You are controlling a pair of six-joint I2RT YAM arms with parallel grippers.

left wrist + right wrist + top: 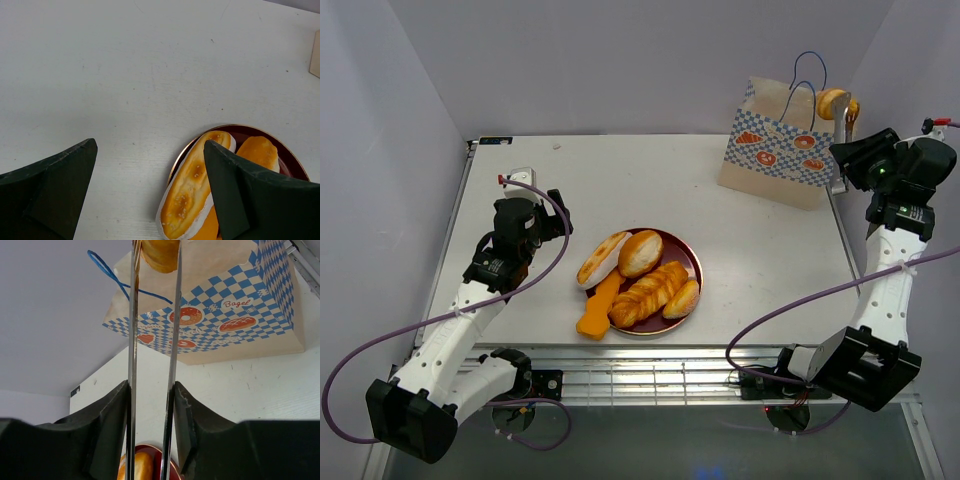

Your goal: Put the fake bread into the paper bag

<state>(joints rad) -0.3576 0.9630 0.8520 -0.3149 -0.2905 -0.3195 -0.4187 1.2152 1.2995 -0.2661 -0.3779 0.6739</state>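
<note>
top external view, and the right gripper (852,152) is up at the far right corner of the table (720,215). it is clamped around a pair of metal tongs (841,128), and the tongs pinch a round golden piece of fake bread (833,103). that piece hangs up by the right top corner of the paper bag (775,145), close to the blue cord handles (808,72). whether it is over the mouth or just beside it, i cannot tell from here.

right wrist view: the two thin tong blades (132,340) run straight up between the dark fingers (102,425), pressed in from both sides. the bread (160,255) is squeezed at their tips, right in front of the bag's upper edge. the bag (240,300) stands upright, its checkered band and orange pictures facing the camera, and one handle loop (107,270) sticks out to the side.

back at mid-table, the dark red plate (695,262) holds the rest: an oval roll (603,258) hanging over the left rim, a round bun (640,252), a braided loaf (648,293) and a small piece (682,298). an orange wedge (598,308) lies off the plate's near left edge.

left wrist view: the left gripper (150,170) has its jaws spread wide with nothing between them. it hovers over bare table just left of the plate (260,131), with the oval roll (187,197) near one finger.
</note>
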